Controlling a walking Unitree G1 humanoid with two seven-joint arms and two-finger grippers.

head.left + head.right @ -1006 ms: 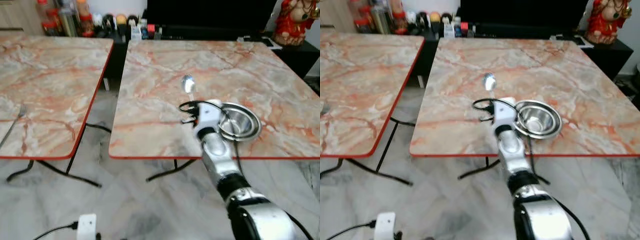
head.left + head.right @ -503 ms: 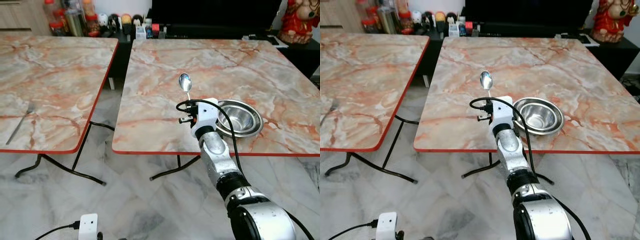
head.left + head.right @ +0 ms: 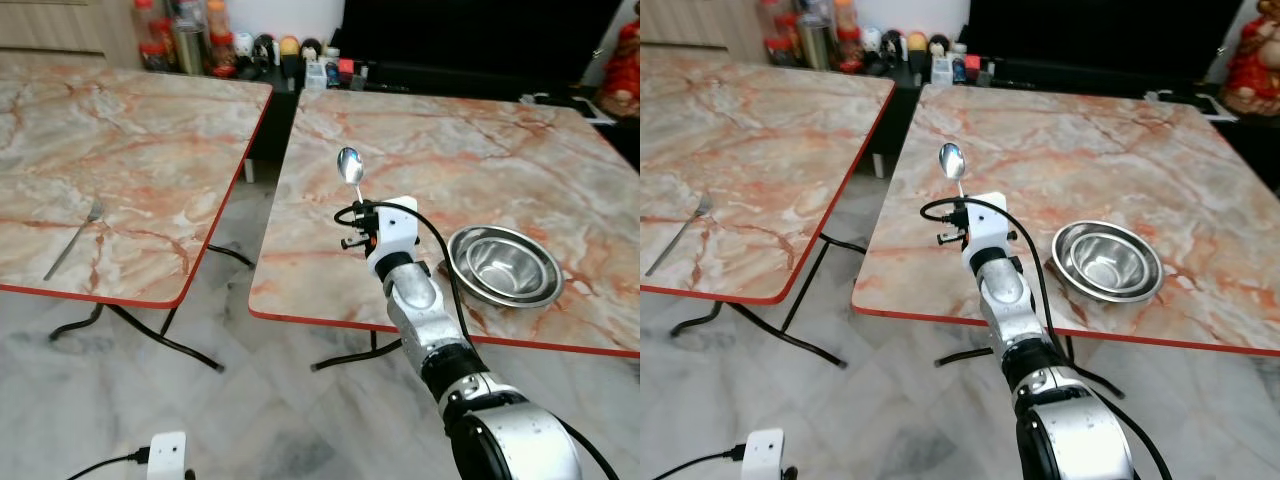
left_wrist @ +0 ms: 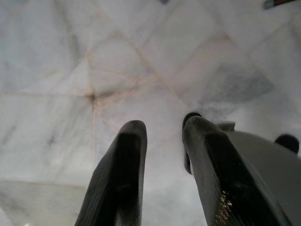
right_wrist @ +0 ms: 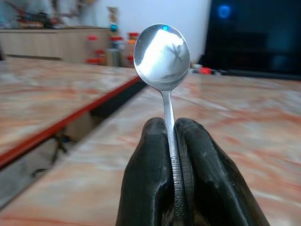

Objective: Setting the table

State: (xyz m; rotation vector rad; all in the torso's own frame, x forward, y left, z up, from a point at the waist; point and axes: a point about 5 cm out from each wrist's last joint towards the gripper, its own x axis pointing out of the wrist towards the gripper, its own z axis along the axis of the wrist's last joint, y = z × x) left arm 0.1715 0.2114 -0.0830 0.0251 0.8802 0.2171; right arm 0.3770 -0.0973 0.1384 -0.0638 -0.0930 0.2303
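Note:
My right gripper is shut on the handle of a silver spoon. It holds the spoon upright, bowl end up, over the near left part of the right marble table. A steel bowl rests on that table near its front edge, to the right of my right gripper and apart from it. A fork lies on the left marble table near its front edge. My left gripper hangs over the marble floor, its fingers apart with nothing between them.
A narrow gap with black table legs separates the two red-edged tables. Bottles and jars line a dark cabinet at the back. A red figurine stands at the far right. A white device with a cable is part of my left gripper.
The camera has swung left, bringing the fork further into view. My right gripper with the spoon has moved left, away from the bowl it stood beside.

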